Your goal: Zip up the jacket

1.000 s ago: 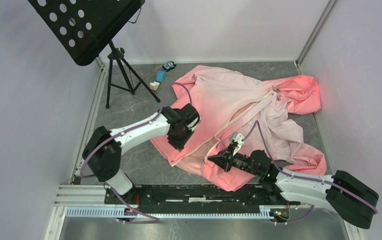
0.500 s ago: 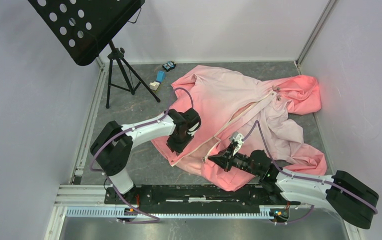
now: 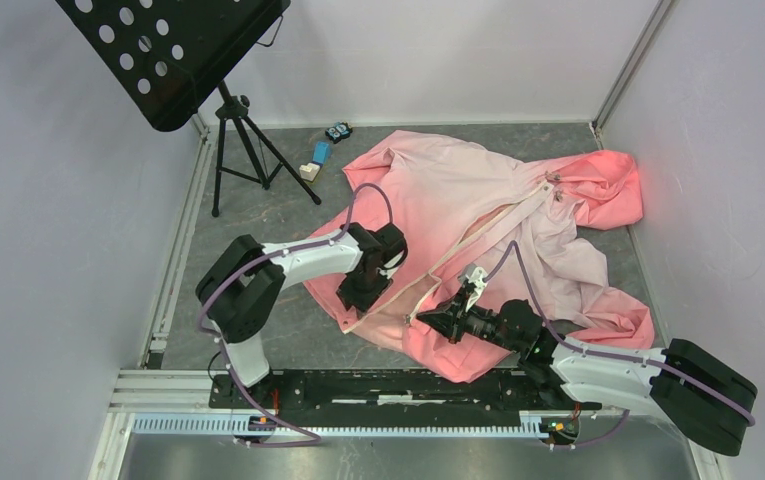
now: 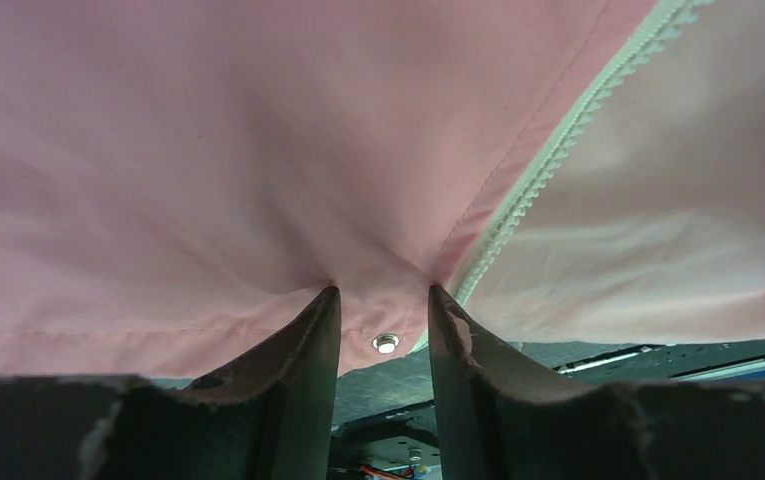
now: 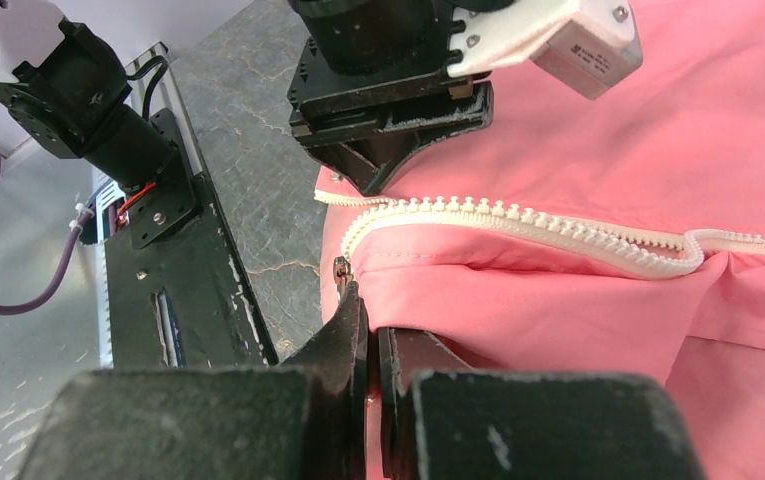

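Note:
The pink jacket (image 3: pixel 458 185) lies spread on the grey floor, its cream zipper strip (image 3: pixel 503 225) running diagonally down the front. My left gripper (image 3: pixel 361 298) stands on the jacket's lower left hem. In the left wrist view its jaws (image 4: pixel 382 292) are apart, tips pressed into the fabric beside a metal snap (image 4: pixel 386 343) and the zipper teeth (image 4: pixel 558 140). My right gripper (image 3: pixel 428 318) is shut on the other front panel's bottom corner. In the right wrist view (image 5: pixel 368 320) a small metal zipper piece (image 5: pixel 340 267) sticks out at its tips, just below the teeth (image 5: pixel 518 222).
A black music stand (image 3: pixel 173 55) on a tripod (image 3: pixel 248 150) is at the back left. Small blue and beige items (image 3: pixel 320 152) lie near the jacket's far left edge. A black mounting rail (image 3: pixel 388 385) runs along the near edge. Walls enclose both sides.
My left gripper has come down onto the hem near the zipper's bottom end. The right gripper has stayed put.

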Robot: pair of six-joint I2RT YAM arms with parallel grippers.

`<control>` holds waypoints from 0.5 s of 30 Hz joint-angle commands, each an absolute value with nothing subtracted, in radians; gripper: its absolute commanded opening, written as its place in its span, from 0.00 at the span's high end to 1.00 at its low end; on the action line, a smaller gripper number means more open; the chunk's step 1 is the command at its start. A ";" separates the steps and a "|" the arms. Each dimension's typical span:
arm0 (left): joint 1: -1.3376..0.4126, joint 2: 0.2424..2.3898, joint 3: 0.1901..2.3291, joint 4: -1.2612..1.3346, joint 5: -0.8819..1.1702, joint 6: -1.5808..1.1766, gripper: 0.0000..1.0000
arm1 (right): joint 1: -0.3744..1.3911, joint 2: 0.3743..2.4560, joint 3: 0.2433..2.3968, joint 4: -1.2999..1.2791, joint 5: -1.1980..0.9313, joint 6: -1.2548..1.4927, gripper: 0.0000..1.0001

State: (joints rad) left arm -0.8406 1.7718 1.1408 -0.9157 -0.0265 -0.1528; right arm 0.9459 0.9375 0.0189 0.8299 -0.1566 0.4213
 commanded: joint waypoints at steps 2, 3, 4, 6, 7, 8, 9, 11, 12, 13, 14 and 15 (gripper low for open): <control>-0.850 1.800 1.158 -0.899 -0.033 -0.144 0.52 | 0.940 0.940 -0.008 0.887 -0.152 0.423 1.00; -0.848 1.802 1.158 -0.895 -0.031 -0.143 0.51 | 0.940 0.940 -0.007 0.886 -0.153 0.423 1.00; -0.850 1.807 1.159 -0.894 -0.027 -0.143 0.49 | 0.940 0.940 -0.007 0.886 -0.153 0.423 1.00; -0.851 1.818 1.158 -0.891 -0.017 -0.141 0.47 | 0.940 0.942 -0.008 0.887 -0.152 0.423 1.00; -0.851 1.825 1.158 -0.889 -0.014 -0.141 0.45 | 0.940 0.942 -0.007 0.887 -0.154 0.422 1.00; -0.853 1.835 1.160 -0.891 -0.015 -0.140 0.44 | 0.940 0.943 -0.007 0.889 -0.156 0.422 1.00; -0.854 1.844 1.158 -0.891 -0.018 -0.138 0.44 | 0.941 0.944 -0.008 0.889 -0.157 0.422 1.00; -0.856 1.862 1.156 -0.891 -0.022 -0.137 0.45 | 0.940 0.946 -0.008 0.892 -0.159 0.423 1.00; -0.856 1.874 1.155 -0.892 -0.026 -0.134 0.46 | 0.940 0.946 -0.007 0.891 -0.161 0.422 1.00; -0.856 1.882 1.157 -0.893 -0.031 -0.131 0.49 | 0.940 0.946 -0.008 0.893 -0.162 0.423 1.00; -0.856 1.891 1.162 -0.902 -0.035 -0.130 0.53 | 0.940 0.946 -0.007 0.895 -0.163 0.425 1.00; -0.856 1.891 1.167 -0.906 -0.035 -0.129 0.58 | 0.940 0.948 -0.006 0.896 -0.165 0.424 1.00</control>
